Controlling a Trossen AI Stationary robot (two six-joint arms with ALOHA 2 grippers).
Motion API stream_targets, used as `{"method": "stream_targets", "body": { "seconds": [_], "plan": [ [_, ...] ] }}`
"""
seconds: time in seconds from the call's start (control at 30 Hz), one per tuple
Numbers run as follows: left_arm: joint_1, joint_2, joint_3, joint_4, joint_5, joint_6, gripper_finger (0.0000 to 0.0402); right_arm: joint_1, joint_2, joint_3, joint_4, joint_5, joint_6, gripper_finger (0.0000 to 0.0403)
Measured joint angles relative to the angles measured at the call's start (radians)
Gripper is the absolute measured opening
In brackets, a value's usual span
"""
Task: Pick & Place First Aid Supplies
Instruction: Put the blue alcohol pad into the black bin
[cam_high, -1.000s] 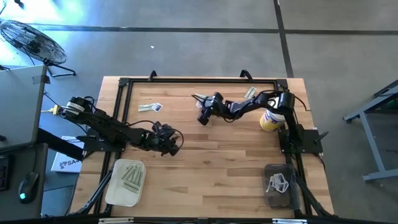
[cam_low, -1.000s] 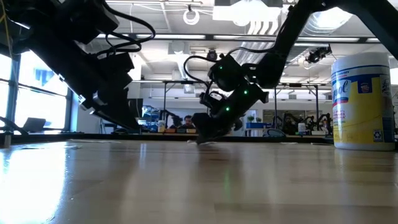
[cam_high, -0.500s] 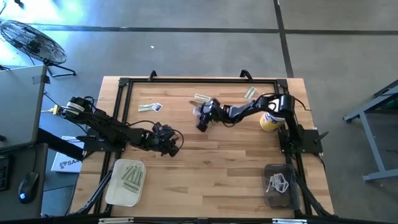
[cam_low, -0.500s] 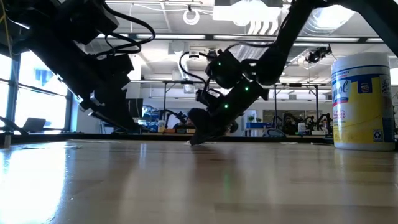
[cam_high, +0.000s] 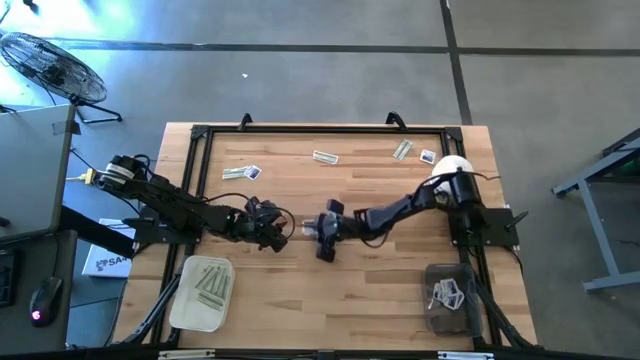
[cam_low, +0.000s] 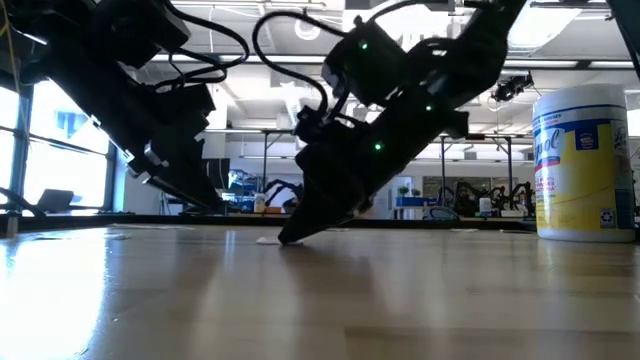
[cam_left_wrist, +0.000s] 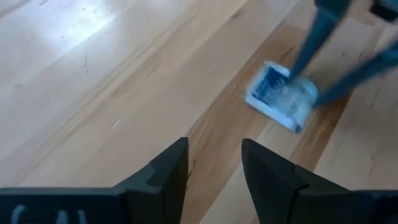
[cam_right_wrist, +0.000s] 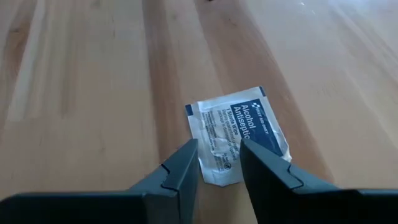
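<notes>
A white square packet (cam_right_wrist: 239, 127) printed "Alcohol Antiseptic" on a blue patch sits at the table's middle (cam_high: 308, 228), with my right gripper (cam_right_wrist: 219, 149) part open on it. My left gripper (cam_high: 284, 231) stands open just left of it with nothing between its fingers (cam_left_wrist: 214, 149). In the left wrist view the packet (cam_left_wrist: 280, 96) shows ahead, with the right arm's fingers on it. More supplies lie along the far side: pale strips (cam_high: 241, 172) (cam_high: 325, 157) (cam_high: 402, 150) and a small square (cam_high: 428, 156). My right gripper has the packet's near end (cam_right_wrist: 219, 163) between its two fingertips, and the foil wrinkles there. The fingers slant down from the table's right. The packet sticks out ahead of them, low at the tabletop (cam_low: 265, 240). It rests on the wood.
A pale tray (cam_high: 203, 292) with several strips sits at the front left. A dark bin (cam_high: 448, 297) with something white in it stands at the front right. A yellow bottle with a white cap (cam_low: 585, 165) stands at the right, beside the right arm.
My right gripper has swung from the far middle of the table toward the near edge and my left gripper, staying low. The white packet has come along with it to the table's middle.
</notes>
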Motion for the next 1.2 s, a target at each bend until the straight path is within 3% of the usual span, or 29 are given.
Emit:
{"method": "stream_targets", "body": {
  "seconds": [0.17, 0.4, 0.8, 1.2],
  "plan": [
    [0.000, 0.000, 0.000, -0.001, 0.012, 0.000, 0.0147, 0.060, -0.030, -0.005, -0.017, 0.065, 0.061, 0.0114],
    [0.000, 0.000, 0.000, -0.001, 0.021, 0.000, 0.0147, 0.108, -0.113, -0.004, -0.042, 0.046, 0.028, 0.0114],
    [0.000, 0.000, 0.000, 0.008, 0.021, 0.000, 0.0147, 0.111, -0.061, -0.003, -0.095, 0.010, -0.025, 0.0112],
    [0.000, 0.000, 0.001, 0.075, 0.026, 0.002, 0.0147, 0.109, -0.035, 0.001, -0.157, 0.019, -0.007, 0.0021]
  ]
}}
